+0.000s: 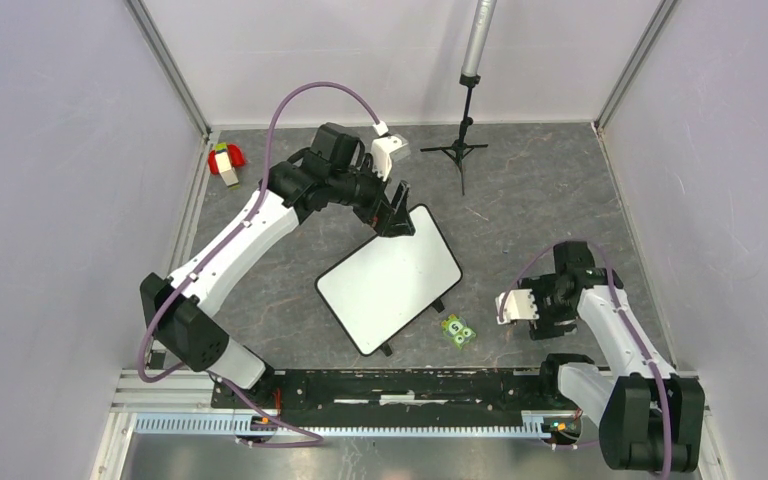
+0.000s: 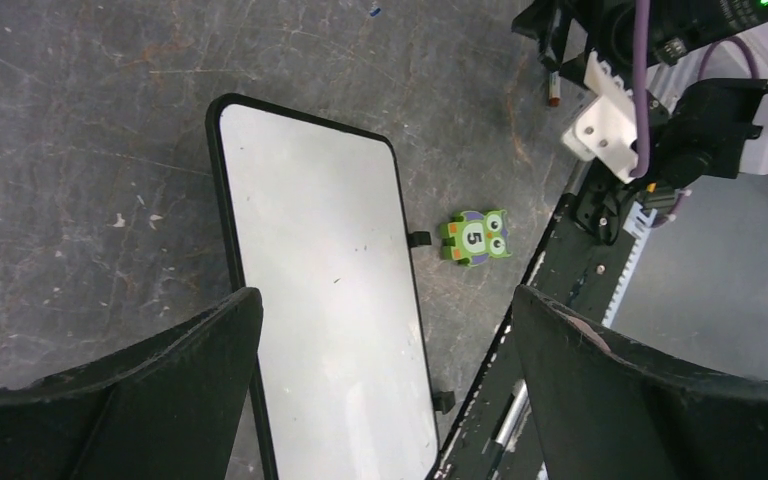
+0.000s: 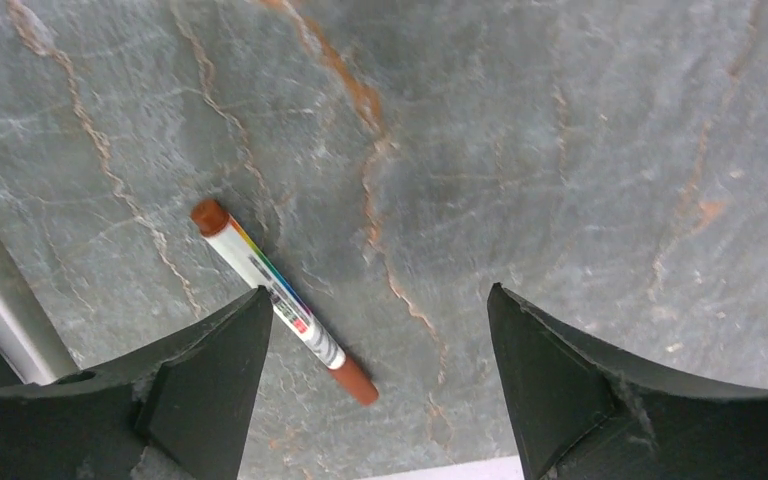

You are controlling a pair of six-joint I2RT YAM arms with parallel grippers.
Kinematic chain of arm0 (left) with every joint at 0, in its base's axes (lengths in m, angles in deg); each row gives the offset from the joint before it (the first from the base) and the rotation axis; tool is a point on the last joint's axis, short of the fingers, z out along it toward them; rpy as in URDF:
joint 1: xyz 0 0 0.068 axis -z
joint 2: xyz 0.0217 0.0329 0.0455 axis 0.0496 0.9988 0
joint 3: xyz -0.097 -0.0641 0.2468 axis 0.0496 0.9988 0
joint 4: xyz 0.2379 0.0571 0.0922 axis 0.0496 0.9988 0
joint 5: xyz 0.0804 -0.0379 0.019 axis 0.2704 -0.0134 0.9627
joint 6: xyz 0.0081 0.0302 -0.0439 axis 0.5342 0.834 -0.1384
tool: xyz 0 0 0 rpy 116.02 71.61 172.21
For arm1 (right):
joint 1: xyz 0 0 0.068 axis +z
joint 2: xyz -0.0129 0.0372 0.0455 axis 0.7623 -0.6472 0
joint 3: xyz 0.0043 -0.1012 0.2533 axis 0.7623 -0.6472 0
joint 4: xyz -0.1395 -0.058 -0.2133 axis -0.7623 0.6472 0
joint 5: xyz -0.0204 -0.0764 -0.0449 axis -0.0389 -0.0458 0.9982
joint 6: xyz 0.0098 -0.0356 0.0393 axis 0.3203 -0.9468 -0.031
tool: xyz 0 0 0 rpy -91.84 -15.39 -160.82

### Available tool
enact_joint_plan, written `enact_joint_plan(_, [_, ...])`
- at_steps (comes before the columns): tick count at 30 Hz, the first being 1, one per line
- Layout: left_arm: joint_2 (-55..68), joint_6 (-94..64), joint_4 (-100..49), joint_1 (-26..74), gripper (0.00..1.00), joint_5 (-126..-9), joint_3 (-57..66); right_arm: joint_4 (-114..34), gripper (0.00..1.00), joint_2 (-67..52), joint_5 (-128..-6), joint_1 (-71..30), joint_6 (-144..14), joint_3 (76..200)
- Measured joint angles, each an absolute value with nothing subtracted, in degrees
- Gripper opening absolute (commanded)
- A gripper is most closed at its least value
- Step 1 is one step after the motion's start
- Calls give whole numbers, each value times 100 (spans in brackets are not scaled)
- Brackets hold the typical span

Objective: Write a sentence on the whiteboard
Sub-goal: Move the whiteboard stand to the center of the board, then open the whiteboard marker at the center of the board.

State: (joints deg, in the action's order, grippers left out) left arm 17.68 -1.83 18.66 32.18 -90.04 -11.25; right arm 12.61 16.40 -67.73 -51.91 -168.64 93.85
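The whiteboard (image 1: 390,280) lies flat and turned at an angle on the grey table. It also shows in the left wrist view (image 2: 320,290), and its surface is blank, so no sentence shows. My left gripper (image 1: 397,213) is open and empty above the board's far corner (image 2: 385,300). My right gripper (image 1: 548,318) points down at the table to the right of the board, open and empty (image 3: 380,295). A marker (image 3: 278,298) with a white body and a brown cap lies flat on the table under it, beside the left finger (image 3: 210,380). The top view hides the marker.
A small green owl block marked 5 (image 1: 457,331) lies just off the board's near right edge (image 2: 473,237). Red, yellow and white blocks (image 1: 225,162) sit at the far left. A black tripod stand (image 1: 465,135) stands at the back. A black rail (image 1: 410,385) runs along the near edge.
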Motion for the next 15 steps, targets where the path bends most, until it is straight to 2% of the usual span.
enact_joint_plan(5, [1886,-310,1868,3126,100,-9188,-1132,1104,77,1498,-6784,-5086,-16934,9059])
enact_joint_plan(9, [1952,-402,1859,3061,100,-9286,-1147,1041,57,1487,-6727,-5040,-16951,9031])
enact_joint_plan(15, [2009,-542,1848,2991,100,-9411,-1158,864,36,1050,-6749,-4902,-16888,9179])
